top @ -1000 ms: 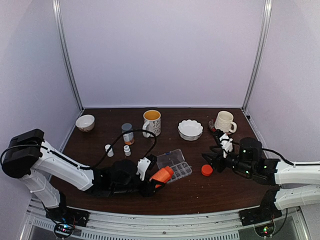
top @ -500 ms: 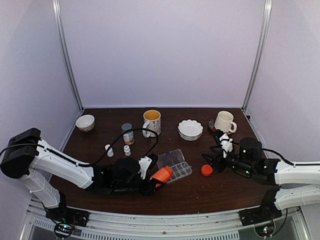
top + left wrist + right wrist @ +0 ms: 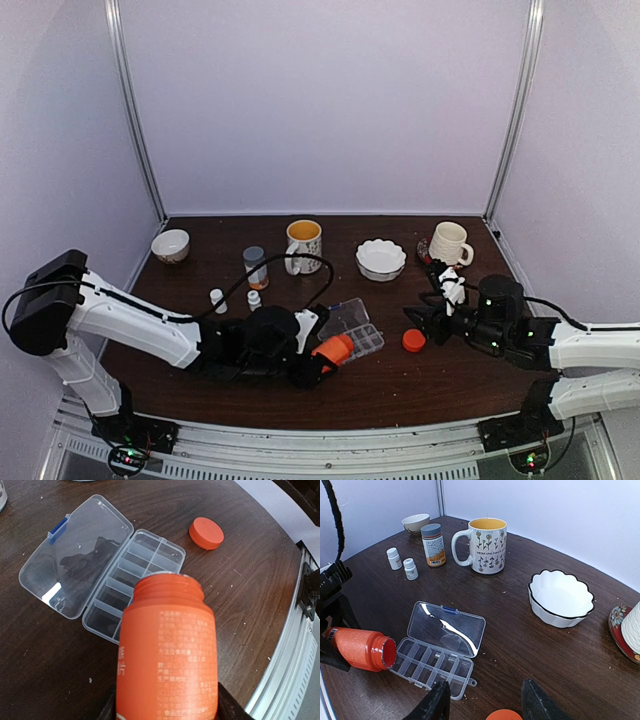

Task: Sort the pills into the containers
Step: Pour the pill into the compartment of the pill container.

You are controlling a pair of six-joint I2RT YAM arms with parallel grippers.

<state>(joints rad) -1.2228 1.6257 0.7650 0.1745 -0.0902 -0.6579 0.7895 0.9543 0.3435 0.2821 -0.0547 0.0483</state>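
My left gripper (image 3: 165, 705) is shut on an uncapped orange bottle (image 3: 167, 645), which lies tilted with its mouth at the near row of the containers (image 3: 132, 577). These are the compartments of a clear pill box (image 3: 355, 338), whose lid (image 3: 75, 565) lies flat open. The compartments (image 3: 432, 667) look empty. No pills show, and the inside of the orange bottle (image 3: 360, 648) is partly in view. The orange cap (image 3: 414, 340) lies on the table to the right of the box. My right gripper (image 3: 485, 700) hovers open just above the cap (image 3: 504, 715), holding nothing.
Along the back stand a small bowl (image 3: 170, 245), a grey-capped bottle (image 3: 256, 267), a flowered mug (image 3: 304, 245), a white scalloped bowl (image 3: 381, 259) and a cream mug (image 3: 449, 243). Two small white bottles (image 3: 218, 300) stand left of the box. The table's metal rail (image 3: 290, 660) runs close by.
My left arm has carried the orange bottle a little to the right, bringing its mouth closer to the pill box. The right arm has not moved.
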